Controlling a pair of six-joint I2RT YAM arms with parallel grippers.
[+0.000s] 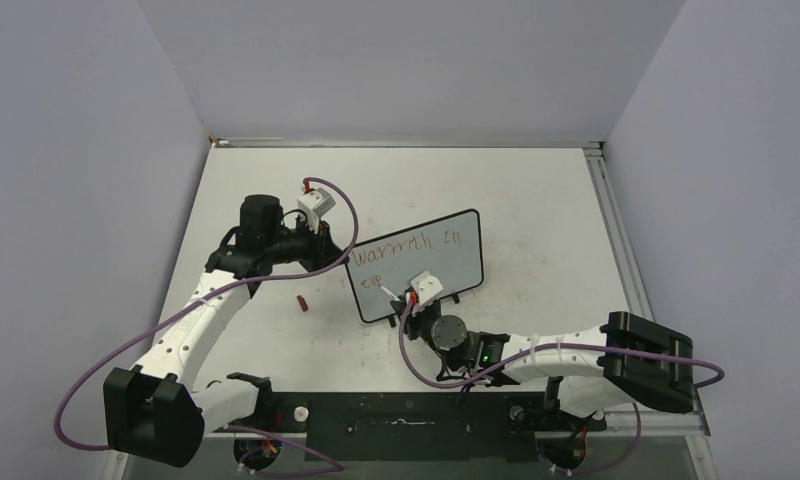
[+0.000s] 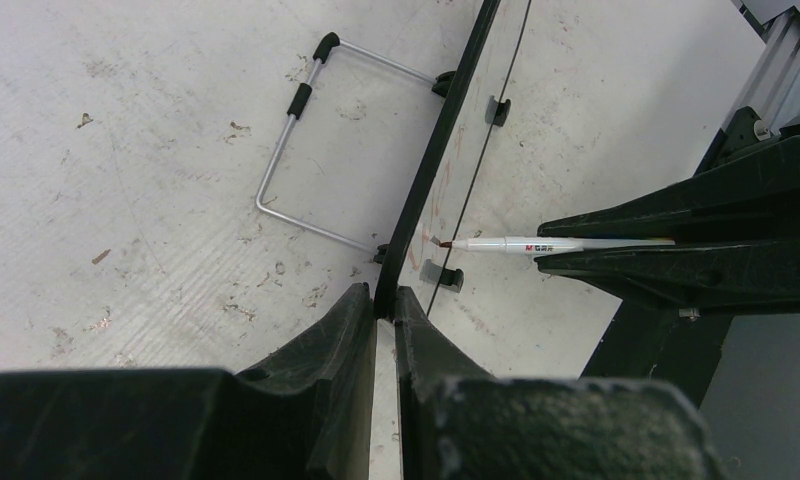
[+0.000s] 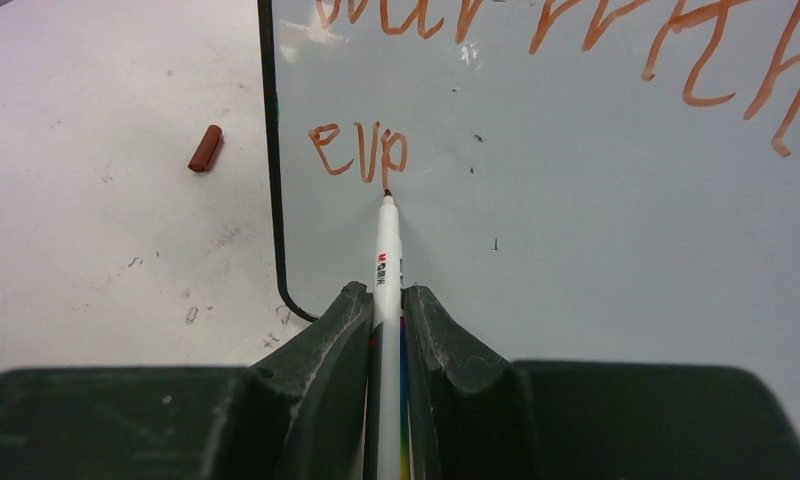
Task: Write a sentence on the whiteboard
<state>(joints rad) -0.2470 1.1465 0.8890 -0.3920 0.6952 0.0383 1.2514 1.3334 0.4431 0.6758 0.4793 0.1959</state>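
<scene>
Right gripper (image 3: 386, 330) up close, fingers clamped on a white marker (image 3: 387, 250), and we see its tip touching the whiteboard (image 3: 596, 250) under the last stroke of "eve", near the left frame edge. Mid-table the board stands, the sentence (image 3: 366, 160) in red, with bare surface to the right of the tip. Left gripper (image 2: 381, 305) pinches the board's left frame edge. Red cap (image 3: 205, 148) lies on the table (image 3: 96, 260) near that edge.

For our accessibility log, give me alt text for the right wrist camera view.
The right hand grips a white marker, tip at the whiteboard under orange-red letters like "eve". More writing crosses the top; a red cap lies on the table to the left.
</scene>
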